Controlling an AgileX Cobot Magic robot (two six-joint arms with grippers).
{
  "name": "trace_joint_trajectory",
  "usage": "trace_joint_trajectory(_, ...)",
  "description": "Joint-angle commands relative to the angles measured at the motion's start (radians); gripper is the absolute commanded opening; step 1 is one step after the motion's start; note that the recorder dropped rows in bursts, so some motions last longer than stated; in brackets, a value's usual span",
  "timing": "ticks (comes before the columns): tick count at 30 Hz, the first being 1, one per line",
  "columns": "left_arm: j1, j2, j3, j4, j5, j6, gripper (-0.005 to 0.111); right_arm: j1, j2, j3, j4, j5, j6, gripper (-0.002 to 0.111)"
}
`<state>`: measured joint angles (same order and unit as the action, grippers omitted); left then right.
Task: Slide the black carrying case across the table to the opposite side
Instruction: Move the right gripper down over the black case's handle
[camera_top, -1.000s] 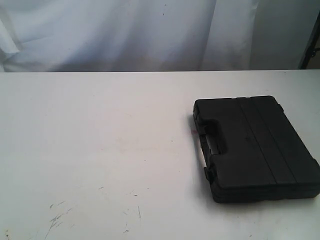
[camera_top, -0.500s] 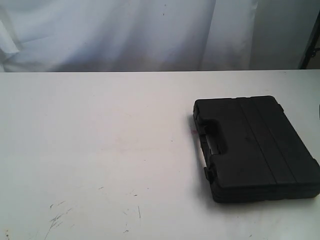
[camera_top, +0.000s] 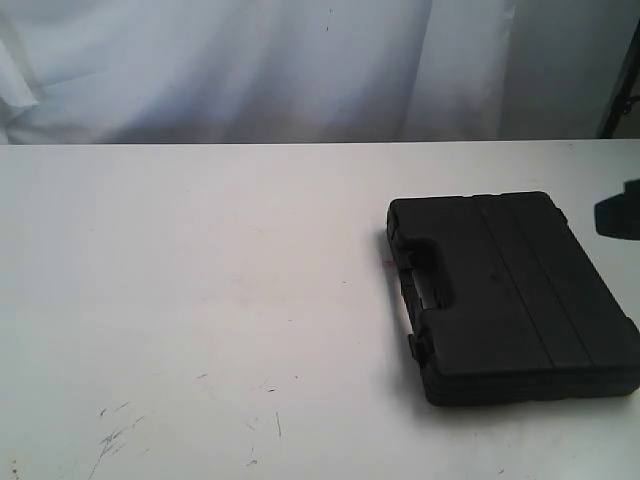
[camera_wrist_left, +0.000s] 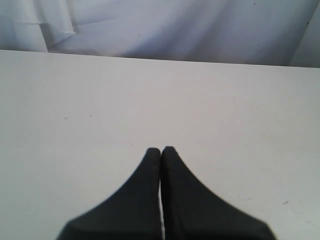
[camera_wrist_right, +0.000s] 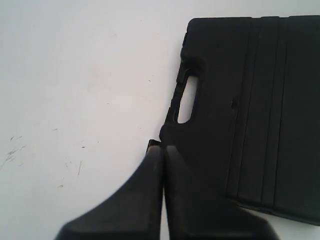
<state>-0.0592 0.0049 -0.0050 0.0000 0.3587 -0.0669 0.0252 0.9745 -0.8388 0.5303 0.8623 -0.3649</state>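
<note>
Jaws first: left jaws closed, tips pressed together with nothing between them, hanging over bare table (camera_wrist_left: 75, 110), the cloth backdrop (camera_wrist_left: 175, 25) beyond. They seem to have no part in the job for now. Scuff marks (camera_top: 115, 435) show on the near left of the table; the middle is open. The black carrying case (camera_top: 510, 295) lies flat on the right part of the table, its handle (camera_top: 432, 272) facing left toward that open stretch. The right jaws are likewise closed on nothing; in the wrist view their tips sit by the handle-side edge of the case near a corner, and contact cannot be told. A dark blurred shape (camera_top: 618, 215) at the right edge of the exterior view, apart from the case, is probably that arm. Risks, as judged: a push placed near a corner would likely spin the case rather than carry it straight. Narrow closed tips set too high could ride up over the low edge onto the lid. A tip could snag in the handle opening and drag the case askew. A skewed slide might run it off the near side.
</note>
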Motion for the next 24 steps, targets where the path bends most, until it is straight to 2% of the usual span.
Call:
trace_joint_trajectory(1, 0.002, -0.005, 0.005, 0.0, -0.015, -0.004, 0.0, 0.081, 0.1, -0.089, -0.102, -0.042, 0.118, 0.0)
trace_joint_trajectory(9, 0.002, -0.005, 0.005, 0.0, -0.015, -0.004, 0.0, 0.318, 0.453, -0.3, -0.405, -0.008, 0.49, 0.0)
trace_joint_trajectory(17, 0.002, -0.005, 0.005, 0.0, -0.015, -0.004, 0.0, 0.411, 0.776, -0.52, -0.452, 0.1, 0.571, 0.0)
trace_joint_trajectory(20, 0.002, -0.005, 0.005, 0.0, -0.015, -0.004, 0.0, 0.429, 0.867, -0.608, -0.53, 0.141, 0.647, 0.0)
trace_joint_trajectory(24, 0.002, -0.005, 0.005, 0.0, -0.015, -0.004, 0.0, 0.434, 0.948, -0.69, -0.545, 0.181, 0.685, 0.0)
